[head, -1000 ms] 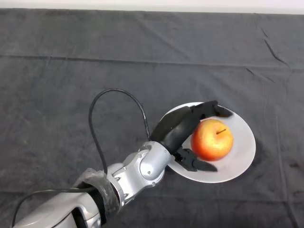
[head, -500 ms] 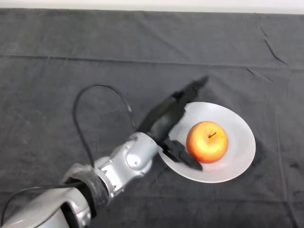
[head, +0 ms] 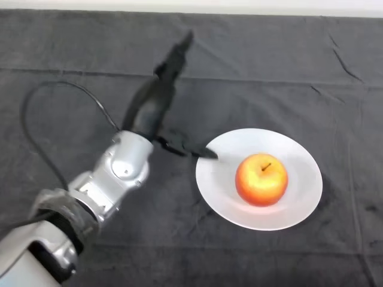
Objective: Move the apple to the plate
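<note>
A red and yellow apple (head: 261,179) stands upright on the white plate (head: 296,206) at the right of the table, stem up. My left hand (head: 152,107) is open and empty, up and to the left of the plate. Its fingers (head: 175,57) stretch straight toward the far side of the table. Its thumb (head: 190,149) points right and ends just at the plate's left rim. The hand is apart from the apple.
The dark cloth (head: 72,72) covers the whole table, with a few creases at the far right (head: 347,63). My silver-grey arm (head: 102,185) comes in from the lower left.
My hand has let go of the apple and drawn back up and to the left, off the plate. The apple stays on the plate, shifted only slightly.
</note>
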